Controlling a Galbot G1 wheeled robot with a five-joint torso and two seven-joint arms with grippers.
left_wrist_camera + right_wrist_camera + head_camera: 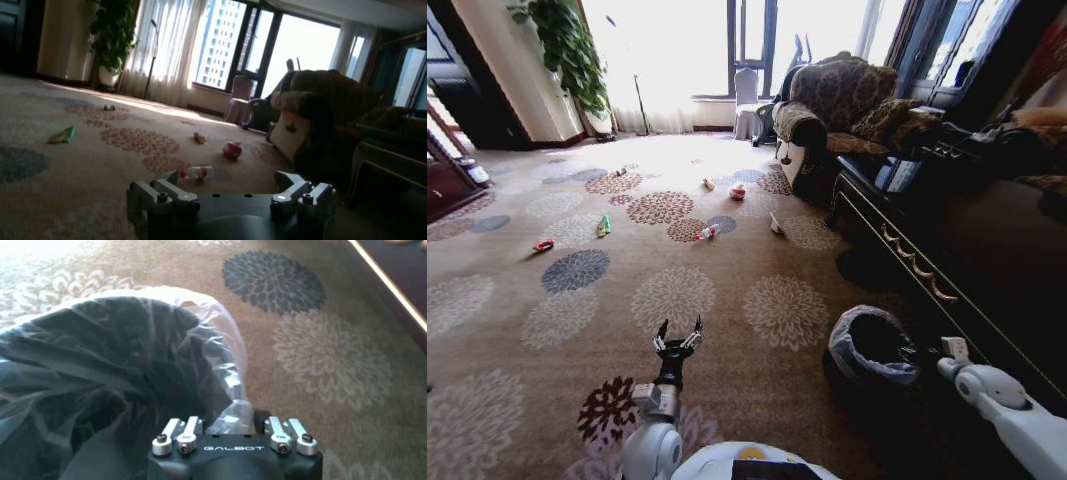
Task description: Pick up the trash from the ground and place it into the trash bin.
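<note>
The left gripper (678,331) sits low in the centre of the head view, raised above the patterned carpet (517,330). Its fingers are spread apart and hold nothing.

The right gripper (954,349) appears at the lower right of the head view, just beside the trash bin (872,345). In the right wrist view its fingers (179,432) reach the pale plastic bag (220,350) at the bin's rim. A fold of bag lies between the two finger pairs; whether they pinch it or merely rest against it cannot be told from this angle.

The trash bin stands on the carpet at the lower right of the head view, near the dark long cabinet (957,240).

The trash lies scattered across the middle band of the head view, well apart from both grippers:
- clear bottle with red cap (706,233), centre of the frame;
- green wrapper (603,226), left of the bottle;
- red wrapper (544,245), farther left;
- white-red crumpled wad (738,191), above the bottle;
- yellowish scrap (709,184), beside the wad;
- white paper (776,225), right of the bottle.

In the left wrist view the bottle (197,172) lies just past the fingertips, with the wad (232,149) farther on.

An armchair (827,110) stands at the upper right.
</note>
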